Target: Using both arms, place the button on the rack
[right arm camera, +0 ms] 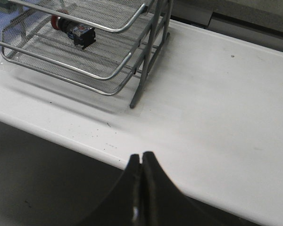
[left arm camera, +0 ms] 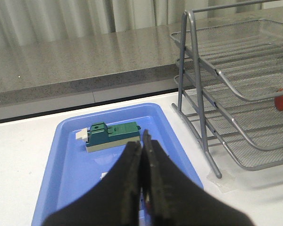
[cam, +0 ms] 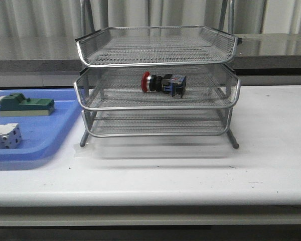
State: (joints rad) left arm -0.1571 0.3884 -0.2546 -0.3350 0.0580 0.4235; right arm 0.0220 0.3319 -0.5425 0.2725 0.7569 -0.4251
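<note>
The red-headed, black-bodied push-button (cam: 163, 83) is lying on its side in the silver wire-mesh rack's (cam: 156, 103) middle tier, long axis crosswise, red head pointing to nine o'clock. Both black grippers, left (left arm camera: 142, 147) and right (right arm camera: 141, 157), are sitting closed and empty, well apart from it, neither clearly nearer.

A blue tray (cam: 50, 131) lies on the white surface (cam: 190, 175) — inside it, a green-and-beige block (cam: 26, 106) and, nearer the front, a white terminal block (cam: 4, 136), apart.

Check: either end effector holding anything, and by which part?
Nothing held. Left end effector and right end effector are shut, empty; button lies in the rack.
</note>
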